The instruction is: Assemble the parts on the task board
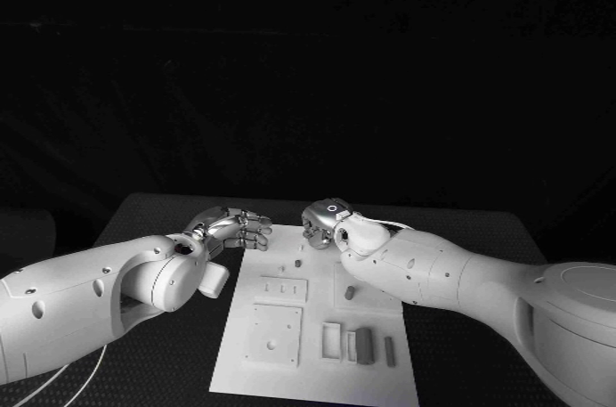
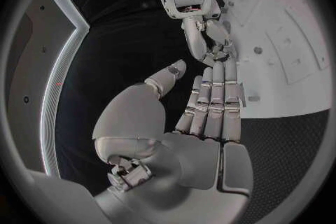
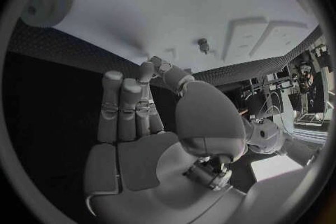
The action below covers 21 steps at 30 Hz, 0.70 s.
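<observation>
Your black desk [image 1: 154, 213] sits in a dark room, with the white task board [image 1: 321, 327] in the middle. Both hands hover over its far end. The left hand [image 1: 234, 230] holds nothing, its fingers straight and side by side. The right hand [image 1: 324, 222] also looks empty, fingers straight and close together. The grey parts [image 1: 366, 345] lie loose near the board's close edge. I think nearly all the work is left.

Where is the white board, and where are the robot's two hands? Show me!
task board [image 1: 314, 380], head view, bare near edge of the white plate.
left hand [image 1: 235, 230], head view, middle of the silver hand.
right hand [image 1: 324, 222], head view, middle of the silver hand.
</observation>
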{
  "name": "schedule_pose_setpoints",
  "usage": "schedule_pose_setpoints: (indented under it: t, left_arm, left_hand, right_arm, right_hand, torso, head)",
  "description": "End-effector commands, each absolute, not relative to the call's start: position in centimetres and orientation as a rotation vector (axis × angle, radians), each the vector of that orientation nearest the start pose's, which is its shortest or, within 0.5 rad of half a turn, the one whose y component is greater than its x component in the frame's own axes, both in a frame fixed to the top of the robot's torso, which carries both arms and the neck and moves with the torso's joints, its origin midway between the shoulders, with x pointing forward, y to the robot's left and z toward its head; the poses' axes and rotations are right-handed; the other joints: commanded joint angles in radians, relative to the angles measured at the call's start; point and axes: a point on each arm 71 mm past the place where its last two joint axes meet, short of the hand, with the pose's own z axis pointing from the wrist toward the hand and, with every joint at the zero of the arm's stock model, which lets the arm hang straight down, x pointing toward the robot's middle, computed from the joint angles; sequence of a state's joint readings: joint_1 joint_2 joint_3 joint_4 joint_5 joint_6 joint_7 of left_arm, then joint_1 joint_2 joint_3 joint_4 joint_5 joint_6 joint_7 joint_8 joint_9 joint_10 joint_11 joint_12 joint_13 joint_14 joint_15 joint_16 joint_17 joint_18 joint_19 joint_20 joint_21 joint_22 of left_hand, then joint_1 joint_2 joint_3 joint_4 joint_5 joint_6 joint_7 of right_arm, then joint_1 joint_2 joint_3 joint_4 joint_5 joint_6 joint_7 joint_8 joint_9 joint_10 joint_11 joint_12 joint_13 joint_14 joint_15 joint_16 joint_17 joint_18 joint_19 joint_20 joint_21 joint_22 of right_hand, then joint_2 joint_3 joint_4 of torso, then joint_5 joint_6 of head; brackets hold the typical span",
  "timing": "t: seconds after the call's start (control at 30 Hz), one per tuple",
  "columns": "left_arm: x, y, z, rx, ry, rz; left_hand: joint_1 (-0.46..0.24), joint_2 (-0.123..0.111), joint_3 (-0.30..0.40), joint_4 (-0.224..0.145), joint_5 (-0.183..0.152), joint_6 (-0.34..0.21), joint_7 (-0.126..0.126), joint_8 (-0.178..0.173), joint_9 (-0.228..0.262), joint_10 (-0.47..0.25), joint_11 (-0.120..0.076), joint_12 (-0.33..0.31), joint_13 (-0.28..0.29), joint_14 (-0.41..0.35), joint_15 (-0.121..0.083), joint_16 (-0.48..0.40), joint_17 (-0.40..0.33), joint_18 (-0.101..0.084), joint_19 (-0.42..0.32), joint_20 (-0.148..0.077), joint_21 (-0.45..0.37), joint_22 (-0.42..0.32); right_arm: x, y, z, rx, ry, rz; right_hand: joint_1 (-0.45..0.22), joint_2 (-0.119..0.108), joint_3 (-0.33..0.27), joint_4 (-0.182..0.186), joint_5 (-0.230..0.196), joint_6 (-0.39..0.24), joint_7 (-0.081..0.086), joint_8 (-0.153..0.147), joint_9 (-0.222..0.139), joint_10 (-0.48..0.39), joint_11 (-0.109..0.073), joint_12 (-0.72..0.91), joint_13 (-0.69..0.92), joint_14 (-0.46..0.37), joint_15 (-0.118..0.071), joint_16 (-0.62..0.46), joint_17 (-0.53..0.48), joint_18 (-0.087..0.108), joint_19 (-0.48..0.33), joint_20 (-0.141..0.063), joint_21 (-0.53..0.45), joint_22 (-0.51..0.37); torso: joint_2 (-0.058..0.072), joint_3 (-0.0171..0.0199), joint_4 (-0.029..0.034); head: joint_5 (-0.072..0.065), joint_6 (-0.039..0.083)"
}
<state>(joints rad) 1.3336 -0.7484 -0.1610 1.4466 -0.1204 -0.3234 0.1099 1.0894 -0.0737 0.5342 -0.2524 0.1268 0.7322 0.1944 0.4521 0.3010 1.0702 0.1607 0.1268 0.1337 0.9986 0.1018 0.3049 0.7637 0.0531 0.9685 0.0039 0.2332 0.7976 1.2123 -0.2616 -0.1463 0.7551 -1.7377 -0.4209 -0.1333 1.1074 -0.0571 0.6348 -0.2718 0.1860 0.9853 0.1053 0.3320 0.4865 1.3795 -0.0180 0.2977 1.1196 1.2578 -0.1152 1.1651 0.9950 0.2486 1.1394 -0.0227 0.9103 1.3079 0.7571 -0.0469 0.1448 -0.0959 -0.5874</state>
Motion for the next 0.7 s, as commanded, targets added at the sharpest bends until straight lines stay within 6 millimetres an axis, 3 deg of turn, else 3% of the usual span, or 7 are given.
schedule_pose_setpoints:
  t: [0.03,0.7]
  left_arm:
    - [50.99,18.17,-17.55,-1.01,1.722,-1.319]
    - [51.02,18.03,-17.5,-1.008,1.725,-1.32]
  left_hand:
    - [-0.008,-0.003,0.001,0.003,-0.004,-0.007,0.019,-0.004,0.001,-0.007,0.0,-0.005,0.002,-0.001,0.002,-0.005,0.002,0.011,-0.004,-0.001,-0.006,0.002]
    - [-0.008,-0.003,0.001,0.004,-0.004,-0.008,0.018,-0.005,0.003,-0.008,0.0,-0.006,0.002,-0.001,0.002,-0.006,0.003,0.011,-0.004,-0.001,-0.007,0.003]
  right_arm:
    - [58.36,-11.02,-22.91,-0.414,1.526,0.274]
    - [58.33,-10.59,-22.95,-0.411,1.535,0.288]
  right_hand:
    - [0.0,0.003,0.007,0.0,0.004,0.03,-0.011,0.007,0.039,0.007,0.001,-0.005,-0.001,0.001,-0.004,0.005,-0.001,0.013,-0.001,-0.003,0.007,0.021]
    - [-0.004,-0.005,0.009,-0.001,0.004,0.023,-0.009,0.002,0.039,0.004,0.003,-0.011,-0.005,-0.004,-0.002,0.003,-0.005,0.013,-0.006,-0.002,0.006,0.02]
  torso:
    - [0.001,-0.0011,-0.0002]
    - [0.002,-0.002,-0.0003]
  head:
    - [0.0,0.001]
    - [0.002,0.0]
